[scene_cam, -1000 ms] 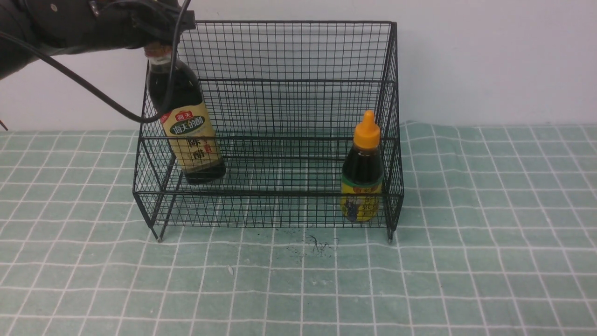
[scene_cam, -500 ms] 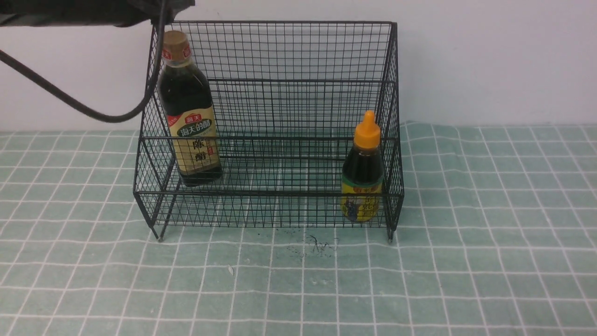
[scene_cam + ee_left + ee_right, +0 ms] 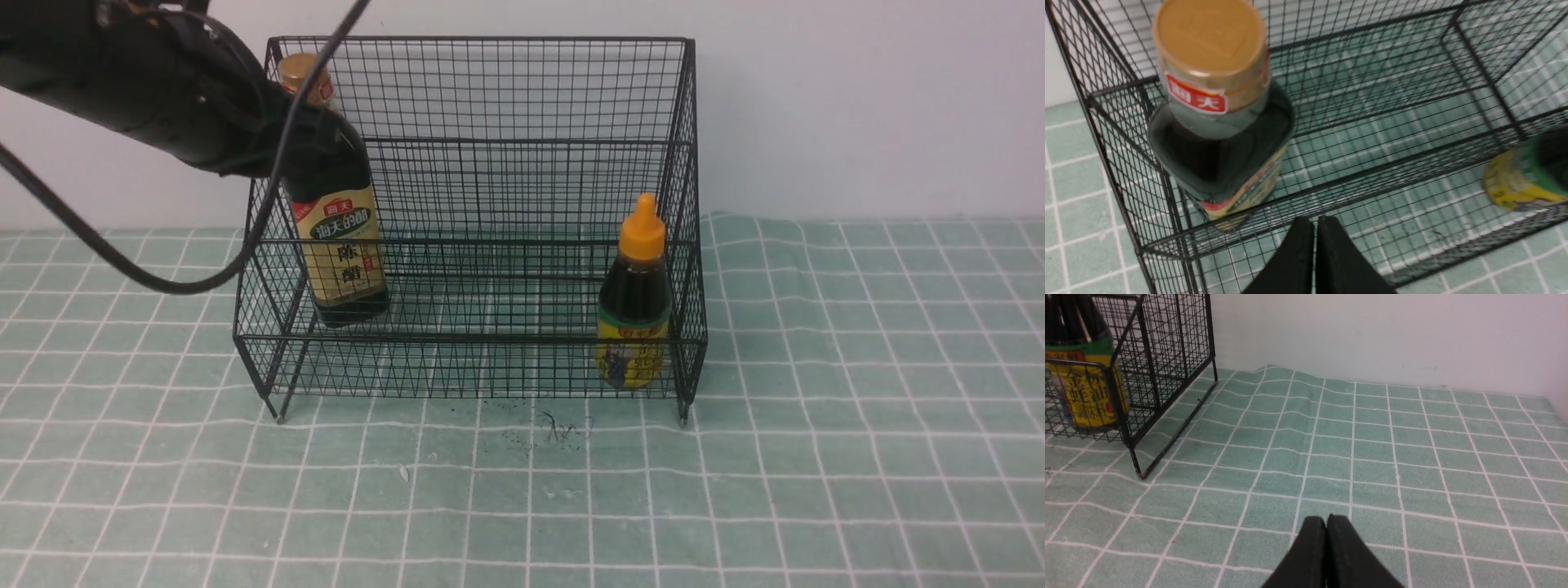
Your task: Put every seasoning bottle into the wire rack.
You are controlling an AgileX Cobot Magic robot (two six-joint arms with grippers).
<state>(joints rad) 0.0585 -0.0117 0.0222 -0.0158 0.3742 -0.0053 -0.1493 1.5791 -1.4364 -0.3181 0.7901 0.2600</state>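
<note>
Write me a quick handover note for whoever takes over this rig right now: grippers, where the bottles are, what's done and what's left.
Left gripper: shut, empty, held near the tall bottle but apart from it.
Right gripper: shut, empty, over bare tablecloth on the rack's right.
Tall gold-capped bottle: upright inside the wire rack, at its left end.
Short orange-capped bottle: upright inside the rack, front right corner.
Done: both bottles are in the rack.
Left: nothing to place; just push the tall bottle further back into the rack with the left gripper.
</note>
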